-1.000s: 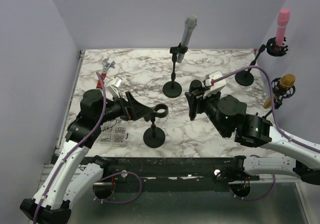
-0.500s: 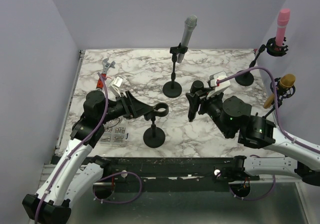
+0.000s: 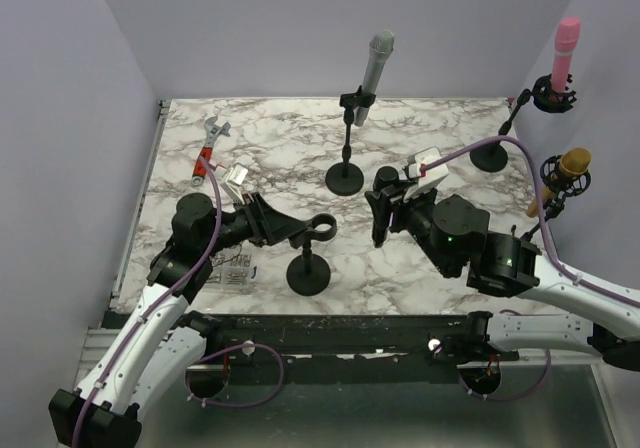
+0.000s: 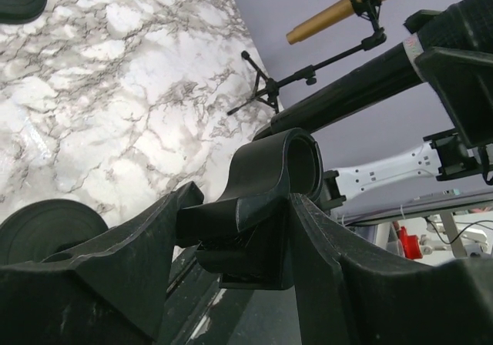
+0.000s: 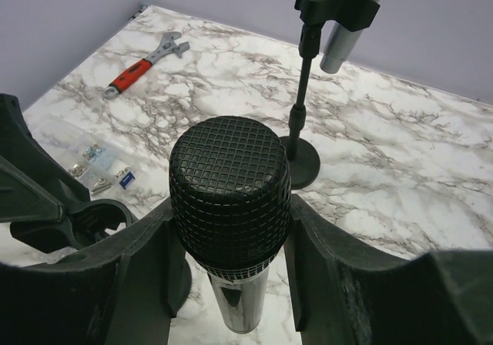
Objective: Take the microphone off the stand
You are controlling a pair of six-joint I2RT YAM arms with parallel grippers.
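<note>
The black microphone (image 5: pixel 229 195) is clear of the stand, mesh head toward the wrist camera, with my right gripper (image 5: pixel 229 216) shut on its head. From above, the microphone (image 3: pixel 382 213) hangs to the right of the short black stand (image 3: pixel 306 274). The stand's clip (image 4: pixel 273 179) is empty, and my left gripper (image 4: pixel 239 214) is shut on the clip's base, both fingers pressed against it. In the top view my left gripper (image 3: pixel 296 230) reaches the clip (image 3: pixel 322 226) from the left. A gap of tabletop separates the microphone from the clip.
A grey microphone (image 3: pixel 375 63) stands in a taller stand (image 3: pixel 345 177) at the back centre. Pink (image 3: pixel 563 53) and gold (image 3: pixel 565 173) microphones sit on stands at the right edge. A red-handled wrench (image 3: pixel 207 148) and a clear box of small parts (image 3: pixel 225 268) lie at the left.
My left gripper's jaws, wide apart around the stand's clip a second ago, have closed onto it. The right arm has barely moved, still holding the microphone.
</note>
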